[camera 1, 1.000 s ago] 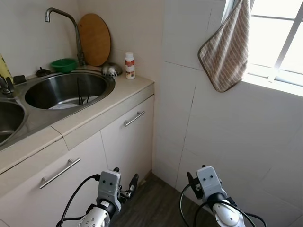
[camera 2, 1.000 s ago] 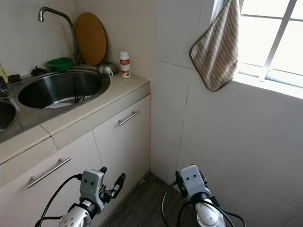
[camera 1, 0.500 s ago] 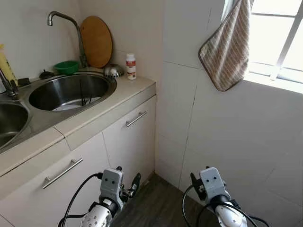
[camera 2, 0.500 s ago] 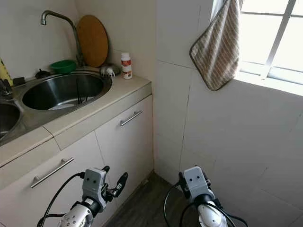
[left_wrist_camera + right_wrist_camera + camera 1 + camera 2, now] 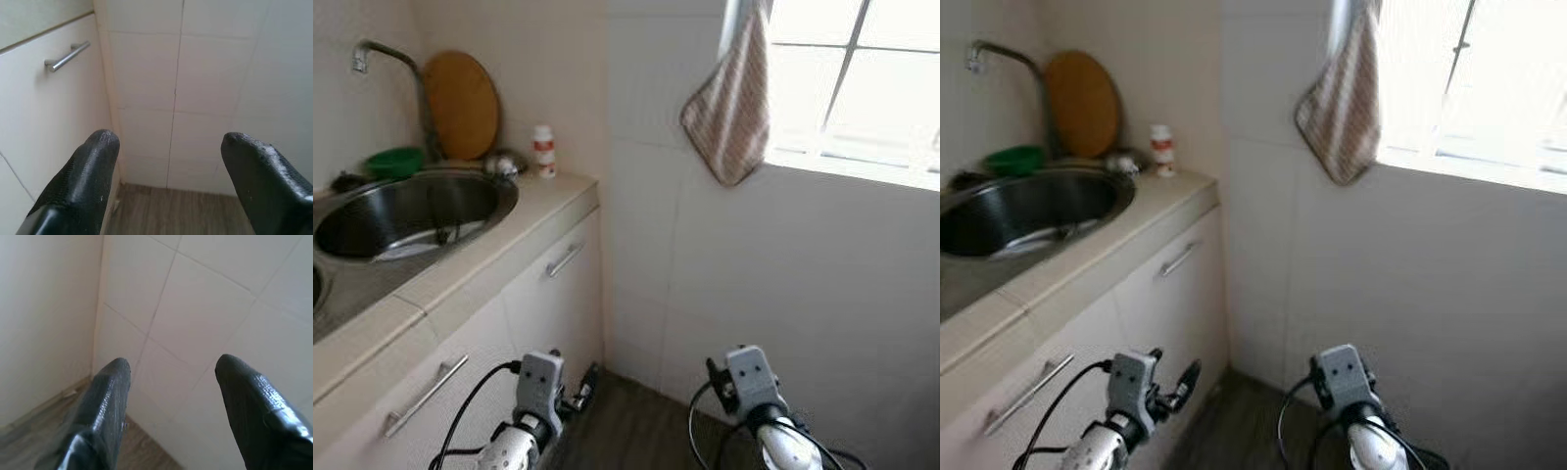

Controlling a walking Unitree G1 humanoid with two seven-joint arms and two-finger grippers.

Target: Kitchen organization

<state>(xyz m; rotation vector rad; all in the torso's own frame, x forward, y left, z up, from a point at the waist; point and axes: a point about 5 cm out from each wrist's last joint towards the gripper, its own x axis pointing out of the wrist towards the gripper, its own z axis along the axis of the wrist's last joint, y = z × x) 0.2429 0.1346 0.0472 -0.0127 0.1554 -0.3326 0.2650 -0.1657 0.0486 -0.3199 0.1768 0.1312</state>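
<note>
Both grippers hang low and idle in front of the robot, the left gripper (image 5: 164, 161) with its fingers spread wide on nothing and facing the cabinet front and tiled corner, the right gripper (image 5: 168, 396) likewise apart and empty, facing bare wall tiles. The likely trouble from here is navigation: the head views are blurred, which suggests the robot is moving in a tight corner, and an arm or finger could knock the cabinet handle (image 5: 565, 259) or scrape the tiled wall (image 5: 773, 284) if it closes in too far. Nothing is within reach of either gripper, so any reach now would be premature. The things to organise sit well apart from the arms, up on the beige countertop (image 5: 524, 220): a small white bottle (image 5: 543, 150) with a red label, a round wooden cutting board (image 5: 462, 105) leaning on the wall behind the steel sink (image 5: 406, 211), a green bowl (image 5: 394, 161) near the tap (image 5: 391, 61). A striped cloth (image 5: 729, 108) hangs beside the bright window (image 5: 862, 73), above a dark wood-look floor (image 5: 641, 426).
</note>
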